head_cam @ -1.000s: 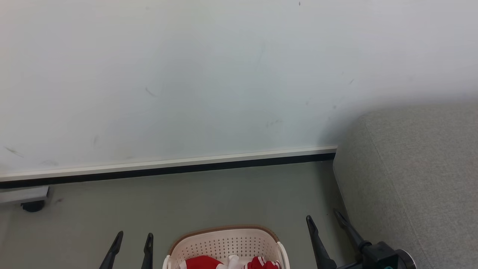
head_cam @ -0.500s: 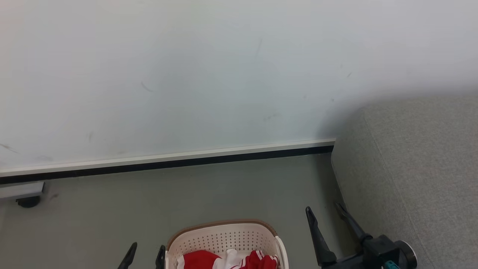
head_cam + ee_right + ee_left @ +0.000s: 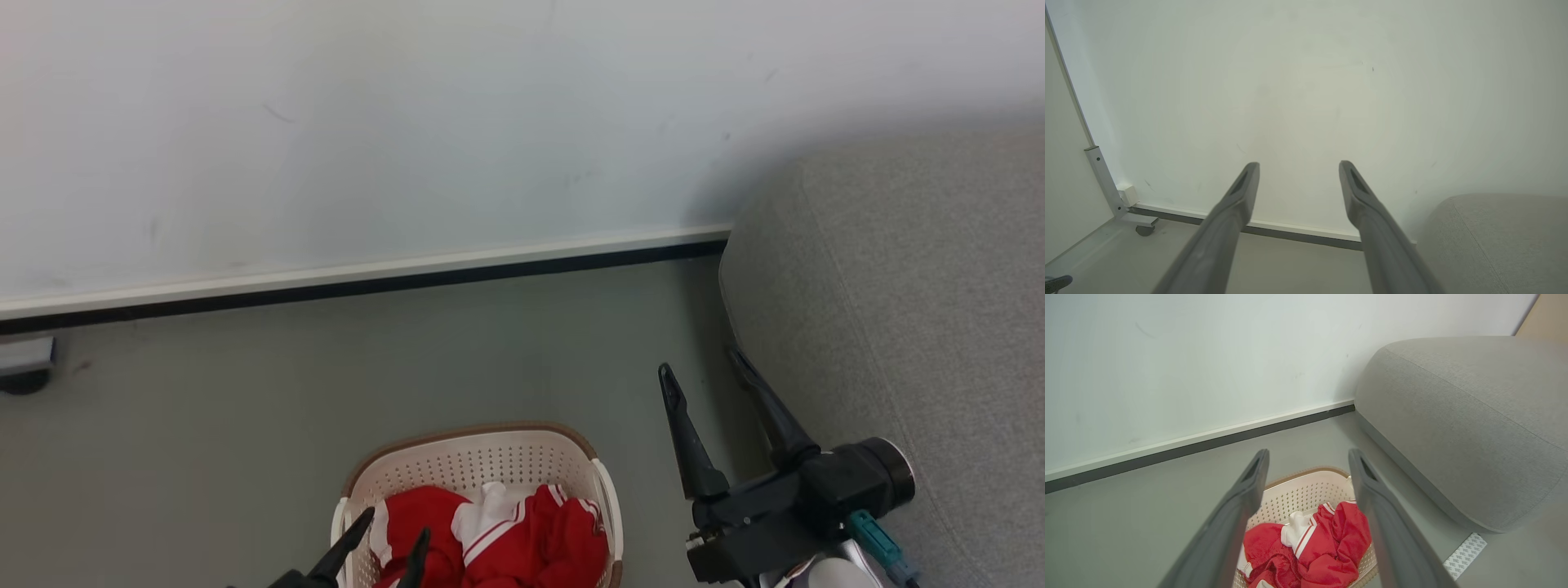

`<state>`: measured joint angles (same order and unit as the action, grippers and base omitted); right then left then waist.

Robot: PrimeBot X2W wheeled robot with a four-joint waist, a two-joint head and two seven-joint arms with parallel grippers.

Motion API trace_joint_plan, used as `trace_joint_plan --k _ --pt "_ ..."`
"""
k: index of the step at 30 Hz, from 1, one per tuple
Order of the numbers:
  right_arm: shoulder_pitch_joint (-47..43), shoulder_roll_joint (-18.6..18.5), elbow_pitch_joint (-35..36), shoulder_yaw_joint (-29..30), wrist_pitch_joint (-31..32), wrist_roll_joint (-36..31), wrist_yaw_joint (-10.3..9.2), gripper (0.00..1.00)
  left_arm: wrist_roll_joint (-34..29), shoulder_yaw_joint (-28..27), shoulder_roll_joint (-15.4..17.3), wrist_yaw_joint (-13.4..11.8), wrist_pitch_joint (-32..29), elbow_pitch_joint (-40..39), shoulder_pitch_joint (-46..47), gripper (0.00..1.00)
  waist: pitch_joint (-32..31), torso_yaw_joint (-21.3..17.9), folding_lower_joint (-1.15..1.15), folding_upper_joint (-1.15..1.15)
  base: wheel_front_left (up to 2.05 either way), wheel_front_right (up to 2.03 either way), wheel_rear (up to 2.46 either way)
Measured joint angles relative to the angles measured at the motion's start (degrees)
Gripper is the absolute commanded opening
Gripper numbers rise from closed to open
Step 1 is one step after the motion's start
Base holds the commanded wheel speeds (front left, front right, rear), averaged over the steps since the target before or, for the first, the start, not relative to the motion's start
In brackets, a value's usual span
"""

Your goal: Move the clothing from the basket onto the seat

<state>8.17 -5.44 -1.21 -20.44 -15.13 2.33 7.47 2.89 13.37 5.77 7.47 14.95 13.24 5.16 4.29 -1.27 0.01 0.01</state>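
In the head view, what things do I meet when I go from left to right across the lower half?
Small dark wheel → basket → right tool → seat.

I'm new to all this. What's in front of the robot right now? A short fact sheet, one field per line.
basket: cream, brown rim, on the floor
clothing: red with white trim, heaped inside it
seat: grey cushion, right of the basket, bare where visible
left gripper: open, empty, at the basket's left side
right gripper: open, empty, beside the seat
progress: clothing not yet moved
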Motion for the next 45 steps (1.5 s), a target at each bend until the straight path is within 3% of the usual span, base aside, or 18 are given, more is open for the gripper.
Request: trace_joint_plan --k 10,27,32,36,45 --pt "7.3 0.34 3.83 -0.84 -0.01 -1.33 0.0 1.0 2.14 7.3 3.21 0.0 0.0 5.2 9.07 1.0 8.8 -1.77 0.0 0.0 0.0 0.0 0.0" --pt "19.43 2.15 10.79 -0.75 0.0 -3.08 0.0 1.0 6.25 21.45 7.36 0.01 0.05 21.65 32.06 1.0 27.52 -5.2 0.02 0.01 0.0 0.0 0.0" --pt "21.8 2.34 12.23 -0.52 -0.01 -3.21 0.0 1.0 11.39 26.97 7.84 0.01 0.04 28.07 37.49 1.0 33.37 -6.37 0.01 0.01 0.0 0.0 0.0" --pt "22.97 2.4 13.58 -0.2 -0.01 -1.38 0.0 1.0 12.29 32.57 8.83 0.01 0.05 31.25 42.93 1.0 37.64 -7.47 0.01 0.01 0.0 0.0 0.0" --pt "24.46 2.42 15.23 0.21 -0.01 0.66 0.0 1.0 12.39 39.22 9.5 0.01 0.05 38.6 49.77 1.0 44.7 -9.95 0.01 0.01 0.0 0.0 0.0"
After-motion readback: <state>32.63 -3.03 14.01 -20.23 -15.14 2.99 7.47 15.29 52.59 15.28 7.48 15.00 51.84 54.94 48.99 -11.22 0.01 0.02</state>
